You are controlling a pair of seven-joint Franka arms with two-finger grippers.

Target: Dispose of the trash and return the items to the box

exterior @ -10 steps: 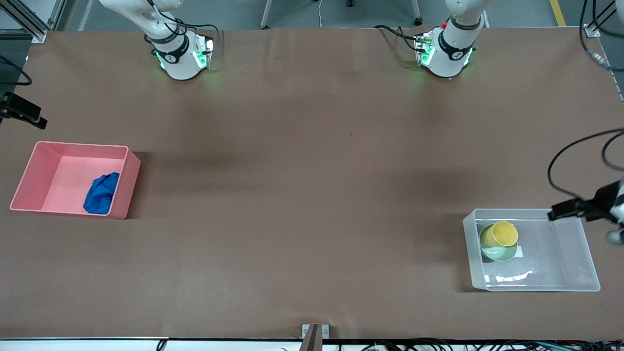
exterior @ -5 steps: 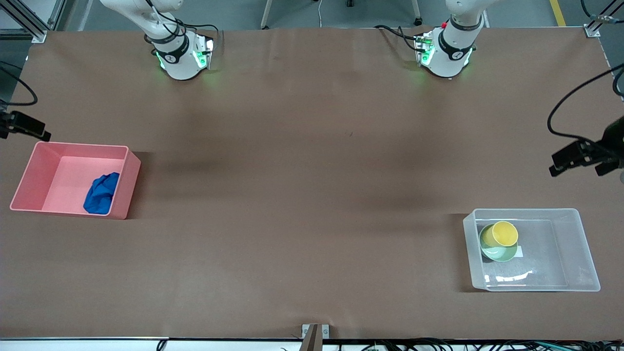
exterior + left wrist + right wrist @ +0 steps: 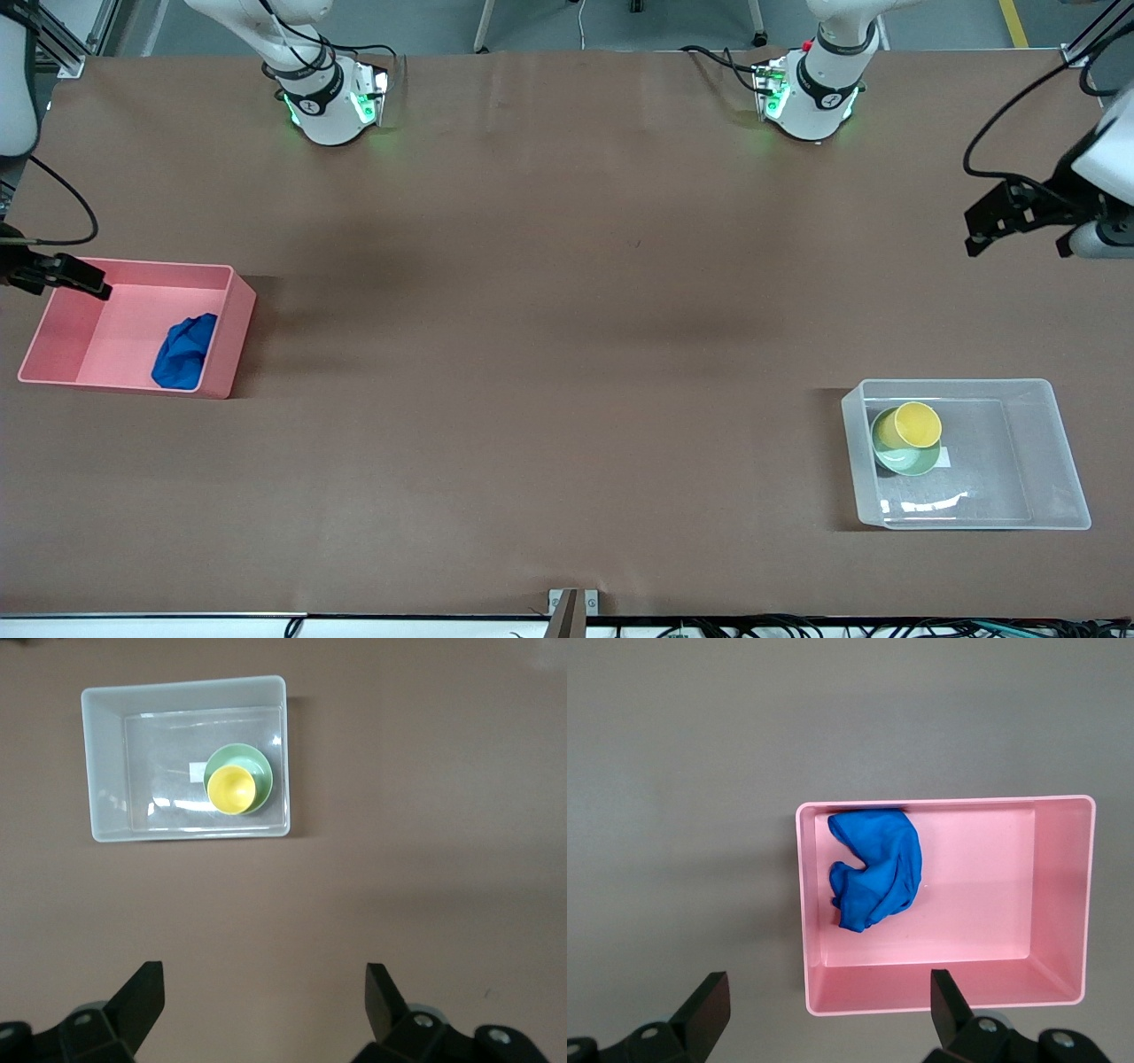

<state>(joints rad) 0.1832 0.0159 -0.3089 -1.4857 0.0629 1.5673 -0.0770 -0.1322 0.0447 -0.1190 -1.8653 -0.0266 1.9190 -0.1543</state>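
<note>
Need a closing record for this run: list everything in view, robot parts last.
blue cloth wad: one, royal blue, in the pink bin
pink bin: one, pink, toward the right arm's end of the table
yellow cup: one, yellow, in the green bowl
green bowl: one, pale mint, in the clear box
clear box: one, see-through, toward the left arm's end
table: one, brown
right gripper: one, black, open, over the pink bin's edge
left gripper: one, black, open, over bare table
</note>
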